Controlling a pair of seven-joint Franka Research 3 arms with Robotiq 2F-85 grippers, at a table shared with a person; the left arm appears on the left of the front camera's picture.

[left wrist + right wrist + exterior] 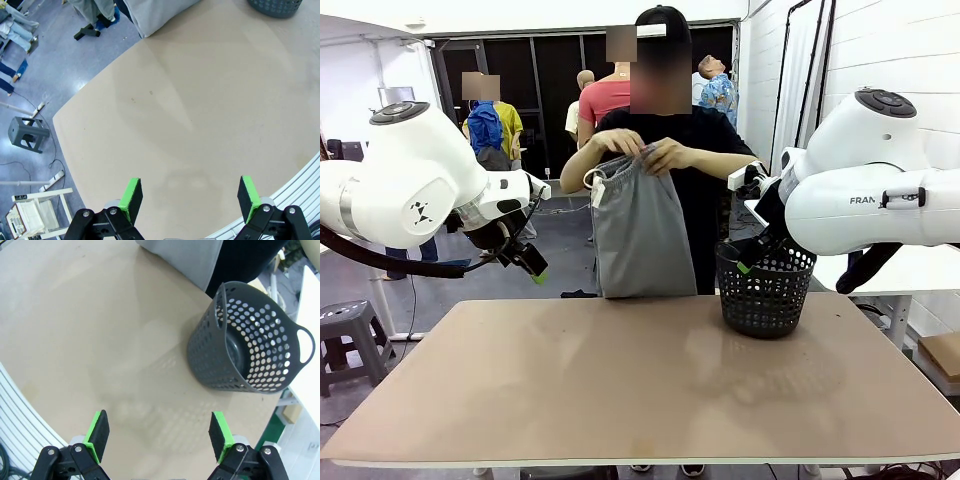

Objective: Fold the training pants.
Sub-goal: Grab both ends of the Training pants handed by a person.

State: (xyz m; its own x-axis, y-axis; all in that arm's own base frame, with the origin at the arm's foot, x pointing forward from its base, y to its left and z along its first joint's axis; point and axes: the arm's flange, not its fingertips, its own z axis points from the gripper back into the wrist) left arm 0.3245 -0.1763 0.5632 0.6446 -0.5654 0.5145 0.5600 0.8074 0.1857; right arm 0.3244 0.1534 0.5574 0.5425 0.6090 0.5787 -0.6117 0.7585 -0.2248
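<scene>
At the upper centre of the front view, a person holds the light grey soft jersey training pants (640, 235) up by the gathered waistband, and they hang down to the far edge of the flat tan worktop (620, 390). The left end effector (189, 197) and the right end effector (159, 432) hover with fingers wide apart, gripping nothing. I'd want the pants laid flat and smoothed first. The black perforated plastic basket (765, 295) at centre right crowds that side, while the middle and left lie open.
</scene>
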